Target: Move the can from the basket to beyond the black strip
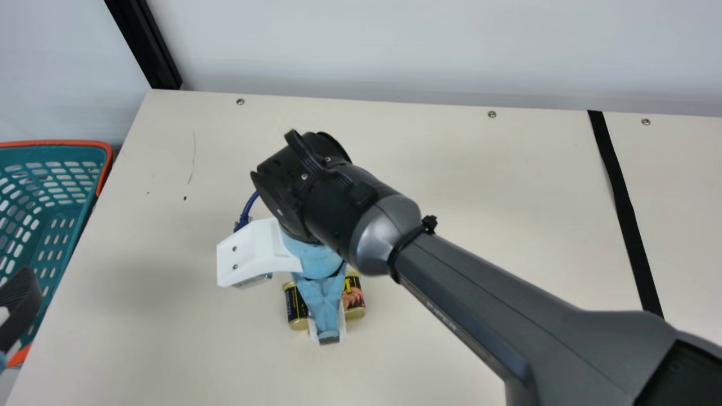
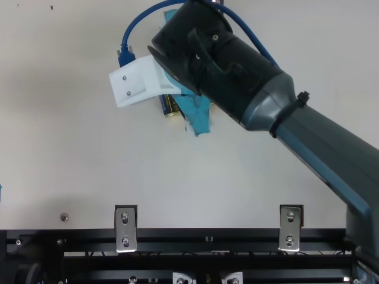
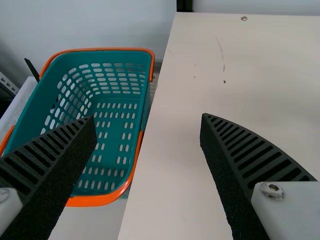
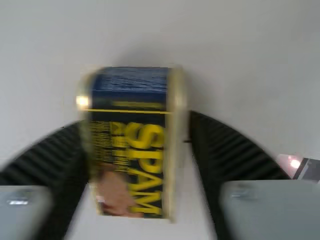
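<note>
Can, dark-labelled, gold-rimmed, rounded block of metal (image 1: pixel 354 293): one, lying on the cream flat tabletop (image 1: pixel 169 349), out of the basket and short of the strip. Right claw, black and ribbed (image 4: pixel 135 119): fingers apart, one to each side of the can — no firm clamp evident. Left claw, black and ribbed (image 3: pixel 148 117): fingers apart, nothing between them, near the basket. Basket, teal perforated plastic with orange rim (image 1: pixel 56 143): beside the tabletop; the removal stage judged complete. Strip, long, narrow and black (image 1: pixel 626 220): well apart from the can, towards the right arm's side. Outstanding — grip, carry across the strip, set down beyond, release
</note>
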You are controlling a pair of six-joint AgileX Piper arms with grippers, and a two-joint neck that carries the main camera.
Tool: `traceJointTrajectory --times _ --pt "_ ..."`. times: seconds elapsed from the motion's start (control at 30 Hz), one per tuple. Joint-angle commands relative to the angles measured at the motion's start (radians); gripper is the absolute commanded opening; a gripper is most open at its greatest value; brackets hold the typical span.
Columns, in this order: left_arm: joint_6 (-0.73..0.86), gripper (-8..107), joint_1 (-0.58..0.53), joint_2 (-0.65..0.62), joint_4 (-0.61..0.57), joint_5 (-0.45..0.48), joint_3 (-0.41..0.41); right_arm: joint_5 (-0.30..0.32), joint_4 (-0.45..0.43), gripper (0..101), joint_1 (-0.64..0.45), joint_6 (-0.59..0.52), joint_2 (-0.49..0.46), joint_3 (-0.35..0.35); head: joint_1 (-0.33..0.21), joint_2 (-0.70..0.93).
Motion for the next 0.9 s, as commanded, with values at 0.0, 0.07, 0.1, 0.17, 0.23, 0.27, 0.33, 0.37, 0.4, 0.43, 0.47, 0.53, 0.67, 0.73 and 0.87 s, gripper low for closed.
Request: traceJointTrajectory --times 0.0,0.07,0.1,0.17,0.23,0.27,0.33,0.37,0.4,0.43,0.47,0.53,0.67,0.73,0.87 --pt "0.0 90 0.0 0.0 0.0 0.0 0.0 -0.002 0.002 0 -0.004 0.009 -0.001 -0.008 -0.002 -0.004" --pt "0.0 90 0.0 0.0 0.0 0.0 0.0 -0.002 0.009 0 -0.006 0.017 -0.007 -0.017 -0.002 -0.004" --pt "0.0 90 0.0 0.0 0.0 0.0 0.0 -0.002 0.013 0 -0.008 0.021 -0.012 -0.022 -0.002 -0.004" --pt "0.0 90 0.0 0.0 0.0 0.0 0.0 -0.002 0.024 0 -0.013 0.031 -0.025 -0.037 -0.002 -0.004" --pt "0.0 90 0.0 0.0 0.0 0.0 0.0 -0.002 0.039 0 -0.022 0.043 -0.043 -0.057 -0.002 -0.004" --pt "0.0 90 0.0 0.0 0.0 0.0 0.0 -0.002 0.046 0 -0.027 0.049 -0.052 -0.069 -0.002 -0.004" --pt "0.0 90 0.0 0.0 0.0 0.0 0.0 -0.002 0.064 0 -0.039 0.064 -0.071 -0.096 -0.002 -0.004" --pt "0.0 90 0.0 0.0 0.0 0.0 0.0 -0.002 0.074 0 -0.046 0.073 -0.08 -0.112 -0.002 -0.004" --pt "0.0 90 0.0 0.0 0.0 0.0 0.0 -0.002 0.083 0 -0.054 0.082 -0.09 -0.128 -0.002 -0.004" --pt "0.0 90 0.0 0.0 0.0 0.0 0.0 -0.002 0.092 0 -0.061 0.092 -0.1 -0.143 -0.002 -0.004" --pt "0.0 90 0.0 0.0 0.0 0.0 0.0 -0.002 0.102 0 -0.068 0.101 -0.108 -0.16 -0.002 -0.004" --pt "0.0 90 0.0 0.0 0.0 0.0 0.0 -0.035 0.125 0 -0.083 0.116 -0.133 -0.153 -0.002 -0.004" --pt "0.0 90 0.0 0.0 0.0 0.0 0.0 -0.136 0.184 0 -0.113 0.132 -0.196 -0.094 -0.002 -0.004" --pt "0.0 90 0.0 0.0 0.0 0.0 0.0 -0.194 0.214 0 -0.128 0.131 -0.232 -0.044 -0.002 -0.004" --pt "0.0 90 0.0 0.0 0.0 0.0 0.0 -0.318 0.28 0 -0.157 0.112 -0.3 0.069 -0.002 -0.004"
